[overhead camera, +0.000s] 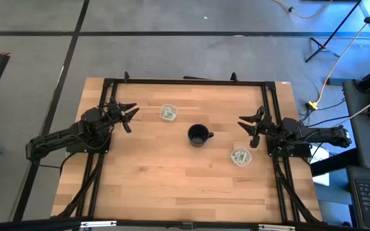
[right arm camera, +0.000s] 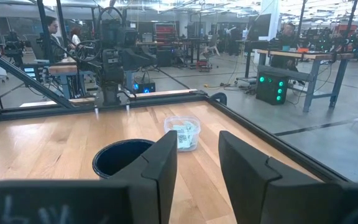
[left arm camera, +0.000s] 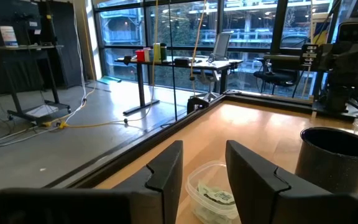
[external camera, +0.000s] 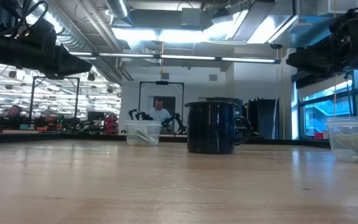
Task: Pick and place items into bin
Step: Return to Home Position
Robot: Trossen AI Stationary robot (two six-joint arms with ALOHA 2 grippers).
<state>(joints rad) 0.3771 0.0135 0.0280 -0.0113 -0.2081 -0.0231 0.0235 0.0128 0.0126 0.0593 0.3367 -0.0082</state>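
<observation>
Left gripper (overhead camera: 132,118), right gripper (overhead camera: 247,130) — open, empty.

mug (overhead camera: 199,135) mid-table; one bin (overhead camera: 168,113) behind-left, other bin (overhead camera: 240,156) front-right; packets (left arm camera: 216,198) inside.

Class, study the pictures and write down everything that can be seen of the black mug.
The black mug is a glossy dark cylinder, ceramic or enamel by its look, with one loop handle toward the right arm's side. It stands upright, mouth up, inside dark, near the middle of the wooden table, between the left clear bin and the right clear bin, touching neither. The left gripper and right gripper hang apart from it, jaws open.
</observation>
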